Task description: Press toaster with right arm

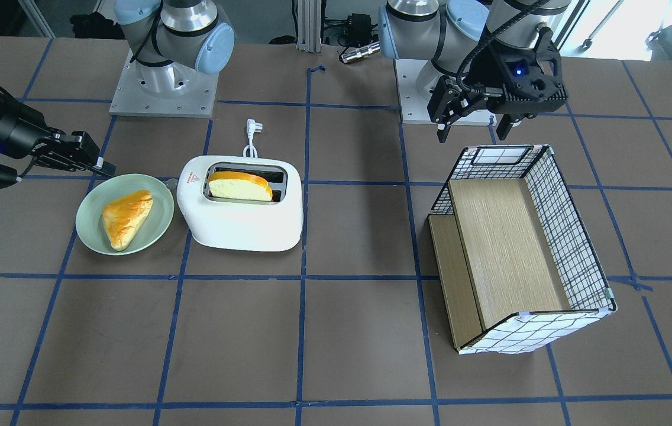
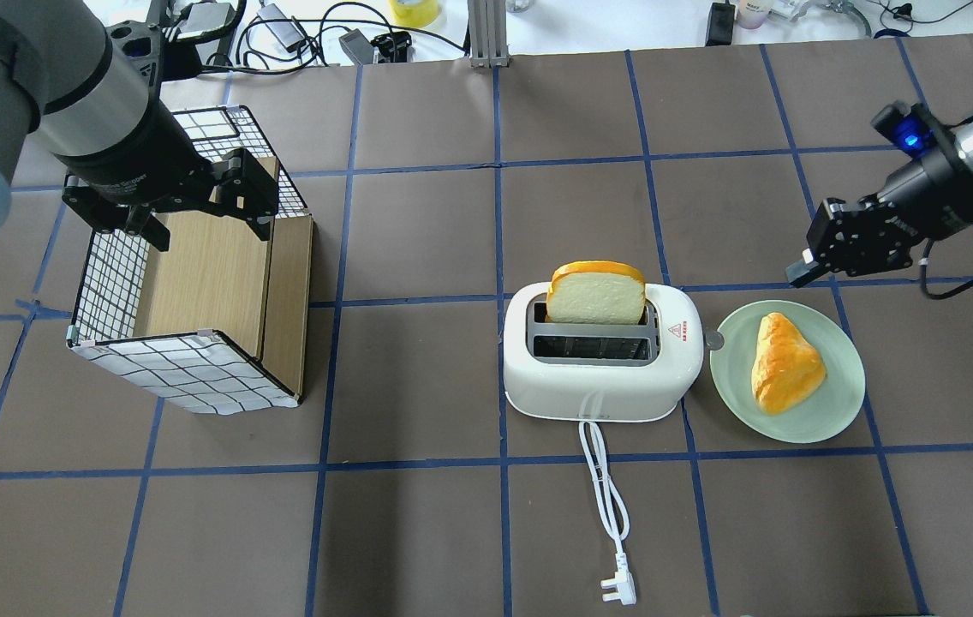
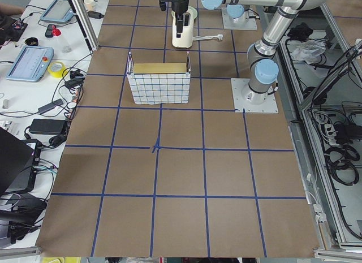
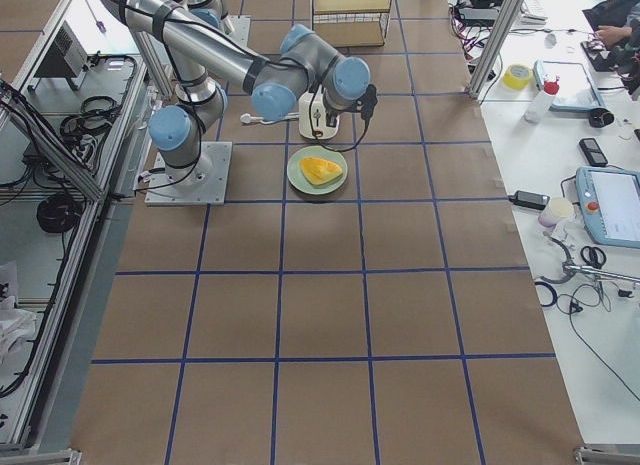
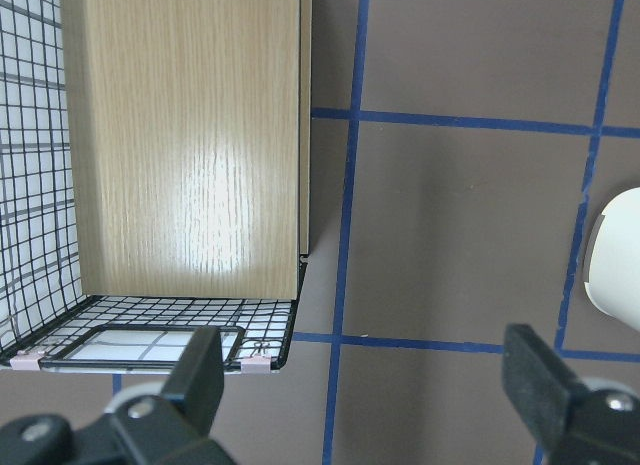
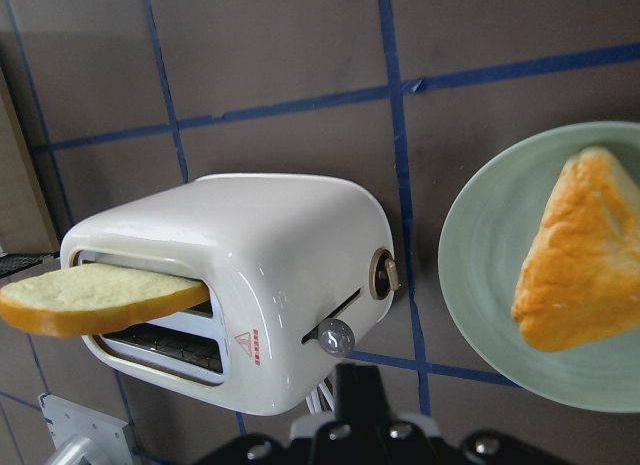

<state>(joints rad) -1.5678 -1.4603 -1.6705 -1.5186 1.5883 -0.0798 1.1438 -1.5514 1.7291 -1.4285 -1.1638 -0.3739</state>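
Observation:
The white toaster [image 2: 602, 368] stands mid-table with a bread slice [image 2: 596, 293] upright in one slot. It also shows in the front view [image 1: 241, 222] and the right wrist view [image 6: 290, 245]. Its grey side lever [image 6: 335, 337] faces the green plate [image 2: 735, 377]. My right gripper [image 2: 803, 272] is shut and empty. It hovers past the plate's far edge, to the right of the toaster and apart from it. In the right wrist view the gripper [image 6: 352, 385] sits just below the lever. My left gripper [image 2: 205, 224] is open and empty over the wire rack [image 2: 187, 377].
A triangular pastry [image 2: 784, 362] lies on the plate, which nearly touches the toaster's lever side. The toaster's white cord and plug [image 2: 619, 590] trail toward the robot. The wire rack with wooden shelves [image 1: 507, 248] lies on its side at the left.

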